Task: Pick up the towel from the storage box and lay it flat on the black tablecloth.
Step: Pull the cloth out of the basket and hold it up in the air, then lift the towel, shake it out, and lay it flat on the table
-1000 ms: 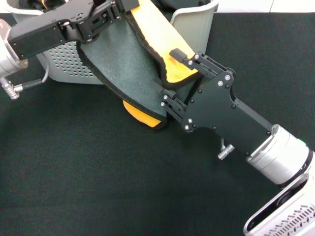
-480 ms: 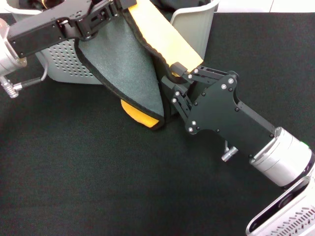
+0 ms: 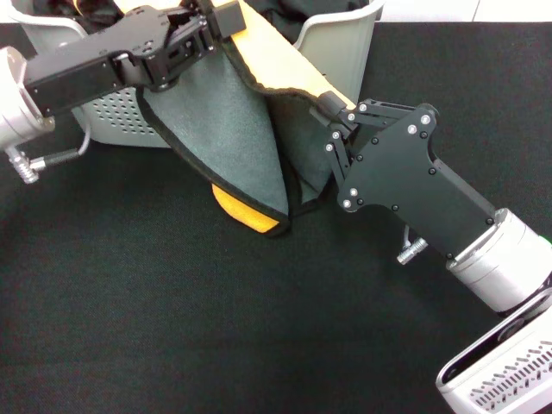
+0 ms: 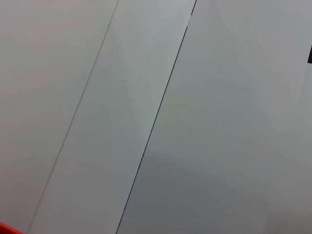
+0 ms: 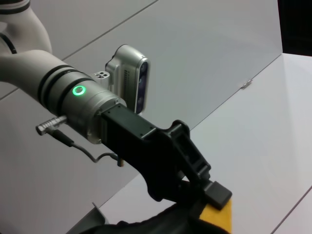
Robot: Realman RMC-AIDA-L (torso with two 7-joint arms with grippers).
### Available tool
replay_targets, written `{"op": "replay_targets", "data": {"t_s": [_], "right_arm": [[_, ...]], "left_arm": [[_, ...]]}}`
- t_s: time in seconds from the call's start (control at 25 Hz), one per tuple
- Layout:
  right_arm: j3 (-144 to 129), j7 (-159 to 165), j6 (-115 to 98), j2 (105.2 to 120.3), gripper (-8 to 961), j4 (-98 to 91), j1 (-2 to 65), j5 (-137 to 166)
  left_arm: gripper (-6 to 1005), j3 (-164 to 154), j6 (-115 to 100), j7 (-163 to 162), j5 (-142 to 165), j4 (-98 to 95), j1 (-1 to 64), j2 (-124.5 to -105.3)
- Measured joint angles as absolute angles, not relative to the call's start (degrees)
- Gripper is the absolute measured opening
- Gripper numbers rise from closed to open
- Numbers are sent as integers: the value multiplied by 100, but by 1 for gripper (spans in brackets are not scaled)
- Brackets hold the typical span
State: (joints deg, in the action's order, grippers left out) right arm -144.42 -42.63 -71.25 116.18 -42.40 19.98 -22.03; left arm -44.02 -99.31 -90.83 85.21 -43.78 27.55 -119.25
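Black tablecloth [image 3: 172, 328] covers the bench. Towel [image 3: 228, 129] hangs in front of the storage box [image 3: 116, 116], left gripper [image 3: 211, 17] clamped on its top corner, right gripper [image 3: 332, 108] clamped on its edge. Pale panelled wall behind.

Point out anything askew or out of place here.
The towel is far from flat: it hangs folded between the left gripper and the right gripper, both clamped on its edge. Its lower corner is flipped orange side out on the black tablecloth, in front of the storage box.
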Motion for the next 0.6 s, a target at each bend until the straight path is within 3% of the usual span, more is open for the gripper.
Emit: {"op": "replay_targets", "data": {"t_s": [0.36,0.6], "right_arm": [[-14290,-3543,-7516,11618,10,-4213,2010,-2216],[-13813,-2571,-8026,11590,12,-4208,1988,-2178]], "left_arm": [[34,-4375,-9908,-8215,8471,-3664,2717,-11939],[149,-4369,-9866,-7449,8446,-3138,2652,-11965]]}}
